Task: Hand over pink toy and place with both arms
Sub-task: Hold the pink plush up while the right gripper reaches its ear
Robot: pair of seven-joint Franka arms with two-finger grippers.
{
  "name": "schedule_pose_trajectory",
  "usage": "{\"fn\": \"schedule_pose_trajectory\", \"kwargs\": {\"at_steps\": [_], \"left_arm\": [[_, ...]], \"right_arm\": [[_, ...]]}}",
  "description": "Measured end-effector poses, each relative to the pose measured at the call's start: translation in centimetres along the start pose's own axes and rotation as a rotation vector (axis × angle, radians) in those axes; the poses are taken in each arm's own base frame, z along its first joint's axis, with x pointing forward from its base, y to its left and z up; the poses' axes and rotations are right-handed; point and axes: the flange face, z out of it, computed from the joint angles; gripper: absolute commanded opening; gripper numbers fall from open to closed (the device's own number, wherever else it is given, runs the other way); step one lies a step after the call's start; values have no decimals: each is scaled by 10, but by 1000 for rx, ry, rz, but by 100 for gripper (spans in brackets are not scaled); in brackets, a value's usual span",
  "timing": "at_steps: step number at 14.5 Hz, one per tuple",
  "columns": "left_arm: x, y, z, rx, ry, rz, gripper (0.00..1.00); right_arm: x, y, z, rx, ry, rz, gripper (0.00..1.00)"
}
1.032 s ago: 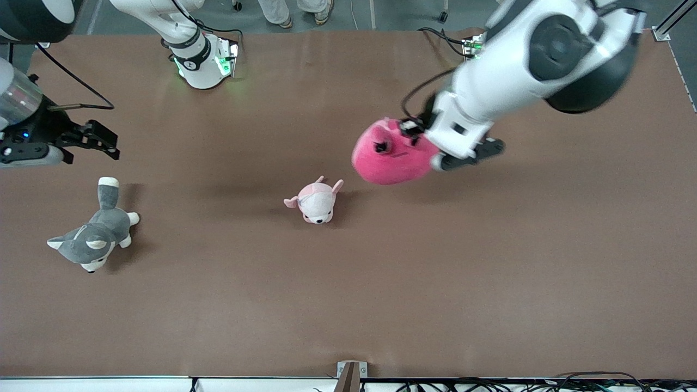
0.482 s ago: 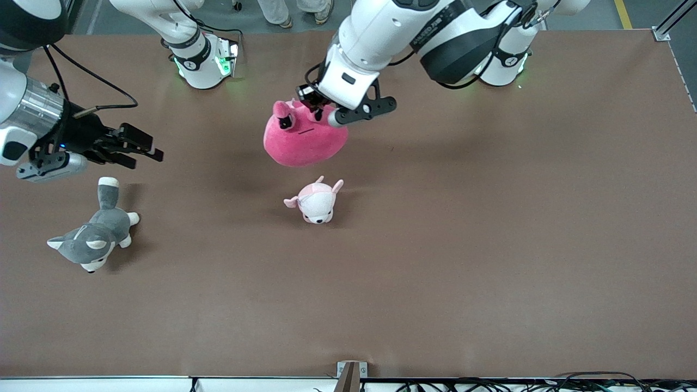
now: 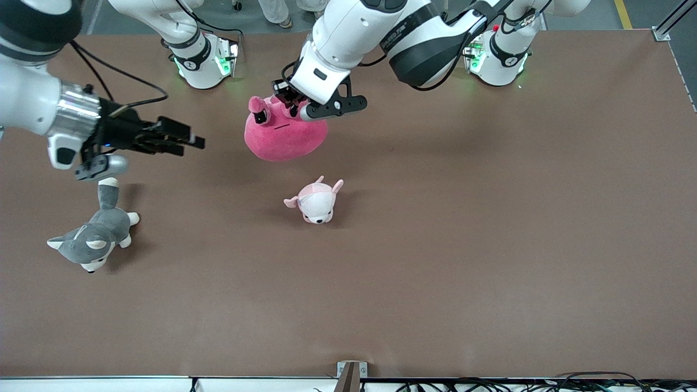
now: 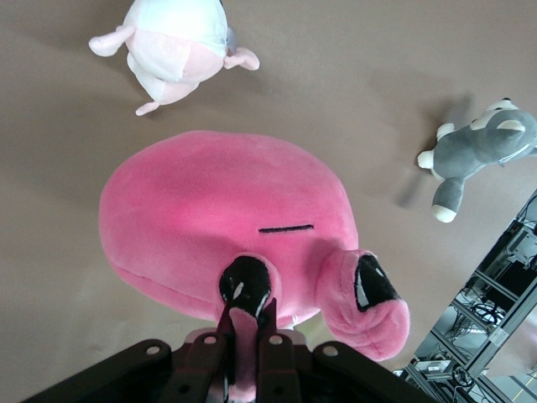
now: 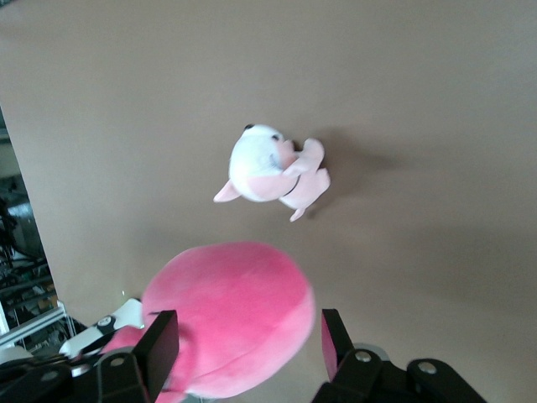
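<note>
Hot-pink plush, the pink toy point(image 3: 285, 136), hangs upper centre of the front view, pinched at a small top nub by the left gripper point(image 3: 297, 109), whose jaws are clamped tight on it above the table point(image 3: 490, 245). Your right gripper point(image 3: 182, 140), upper left of frame, points at the toy with its jaws parted and nothing in them. In the right wrist view the toy's round bulk sits just ahead between the two fingers point(image 5: 159, 344), so you likely need only a short straight reach to take it.

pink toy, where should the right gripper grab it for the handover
Grip the pink toy by its free stub with the black patch, coming level from the right arm's end. The left gripper pinches a top nub, so the other stub is free facing the open right gripper.
</note>
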Motion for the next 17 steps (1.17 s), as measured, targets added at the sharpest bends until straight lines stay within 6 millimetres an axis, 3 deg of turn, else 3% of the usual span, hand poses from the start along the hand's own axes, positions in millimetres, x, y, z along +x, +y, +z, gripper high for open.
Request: {"fn": "schedule_pose_trajectory", "kwargs": {"at_steps": [9,17], "left_arm": [[2,1,2,-2,-1,-2,0],[1,1,2,-3,-1,-1,0]], "right_arm": [[-24,-49,46,-129,-95,-97,76],[-27,-57,50,-128,-93,25,76]]}}
